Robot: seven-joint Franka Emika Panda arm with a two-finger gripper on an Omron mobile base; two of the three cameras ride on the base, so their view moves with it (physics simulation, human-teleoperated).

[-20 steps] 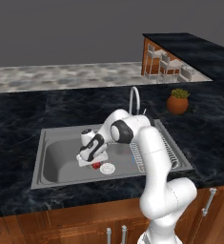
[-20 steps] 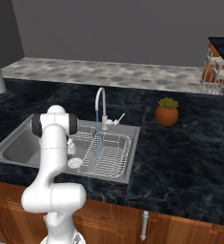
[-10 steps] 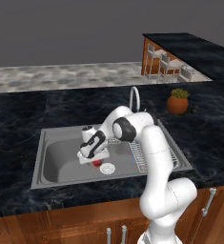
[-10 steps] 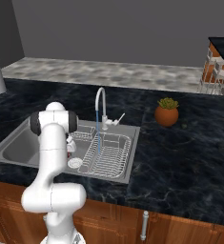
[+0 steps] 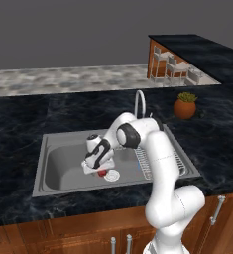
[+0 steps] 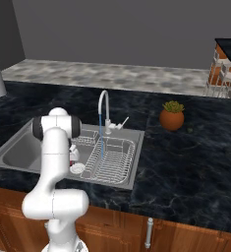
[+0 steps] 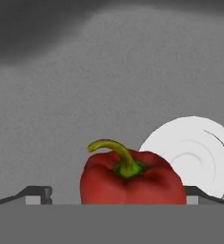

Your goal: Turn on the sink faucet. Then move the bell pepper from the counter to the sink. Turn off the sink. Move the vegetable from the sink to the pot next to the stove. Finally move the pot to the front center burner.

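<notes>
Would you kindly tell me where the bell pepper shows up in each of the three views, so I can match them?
Left base view: bell pepper, a red sliver under the hand, on the sink floor, left of the white drain.
Right base view: a red sliver between the arm and the drain.
Hand view: bottom centre, stem up, drain behind on the right.
Shared landmark: the drain.

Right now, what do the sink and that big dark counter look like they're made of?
The sink looks like metal, maybe brushed steel: plain matte grey, no pattern. The counter looks like polished dark stone, perhaps marble or granite: black with pale veins running through it. Since it's all rendered, that's only how it looks.
</notes>
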